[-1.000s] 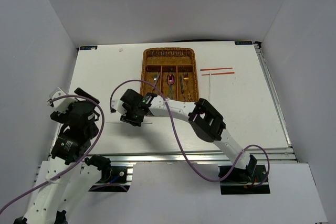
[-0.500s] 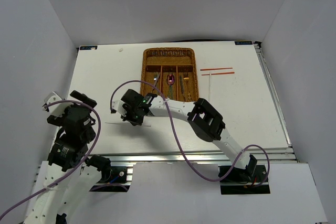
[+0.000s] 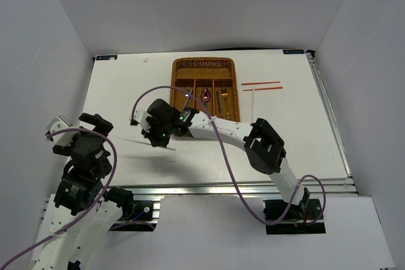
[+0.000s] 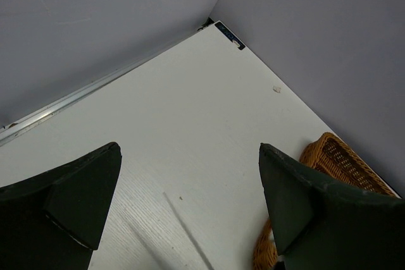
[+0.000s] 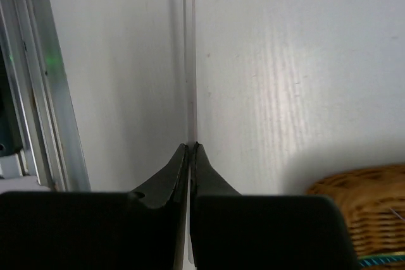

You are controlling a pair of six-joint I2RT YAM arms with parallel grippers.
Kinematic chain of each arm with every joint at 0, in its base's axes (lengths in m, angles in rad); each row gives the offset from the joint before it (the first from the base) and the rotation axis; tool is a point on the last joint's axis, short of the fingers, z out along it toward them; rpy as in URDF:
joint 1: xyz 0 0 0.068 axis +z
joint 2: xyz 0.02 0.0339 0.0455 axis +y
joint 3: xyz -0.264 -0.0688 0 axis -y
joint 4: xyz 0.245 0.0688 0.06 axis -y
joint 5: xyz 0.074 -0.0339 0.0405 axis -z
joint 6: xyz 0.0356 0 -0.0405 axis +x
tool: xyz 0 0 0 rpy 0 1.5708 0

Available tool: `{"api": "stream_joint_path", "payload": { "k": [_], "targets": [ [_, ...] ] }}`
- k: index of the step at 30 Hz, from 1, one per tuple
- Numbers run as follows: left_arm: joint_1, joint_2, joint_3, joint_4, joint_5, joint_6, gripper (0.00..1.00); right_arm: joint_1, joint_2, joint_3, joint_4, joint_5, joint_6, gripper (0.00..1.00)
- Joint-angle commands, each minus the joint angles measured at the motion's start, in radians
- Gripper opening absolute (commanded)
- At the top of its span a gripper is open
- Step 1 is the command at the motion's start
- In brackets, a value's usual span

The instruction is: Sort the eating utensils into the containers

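No legible text, brand, number or sign in any view.

Small dark label (image 3: 106, 57) at far-left corner of table (image 3: 120, 93): pale print on it, too small to read; left wrist view shows same label (image 4: 228, 35), marks blurred.

Second dark label (image 3: 292, 51) at far-right corner: print unreadable.

Tiny white scrap (image 3: 146, 59) near far edge, right of first label: no print visible.

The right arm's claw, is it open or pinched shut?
Shut. In the right wrist view the right gripper has both fingers pressed together on a thin silver chopstick.
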Motion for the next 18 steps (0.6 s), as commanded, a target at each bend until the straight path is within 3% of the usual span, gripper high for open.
{"api": "stream_joint_path", "payload": {
  "k": [1,6,12,18],
  "targets": [
    [0.003,0.003,-0.008,0.01,0.005,0.009,0.98,-0.035,-0.087,0.028,0.076,0.07,0.091,0.0],
    [0.003,-0.002,-0.012,0.016,0.005,0.013,0.98,-0.104,-0.098,0.052,0.136,0.383,0.346,0.0],
    [0.003,0.006,-0.012,0.021,0.008,0.016,0.98,-0.298,-0.133,0.013,0.285,0.369,0.784,0.0],
    [0.003,0.018,-0.014,0.028,0.022,0.025,0.98,-0.417,-0.094,0.002,0.425,0.509,1.105,0.0]
  ]
}}
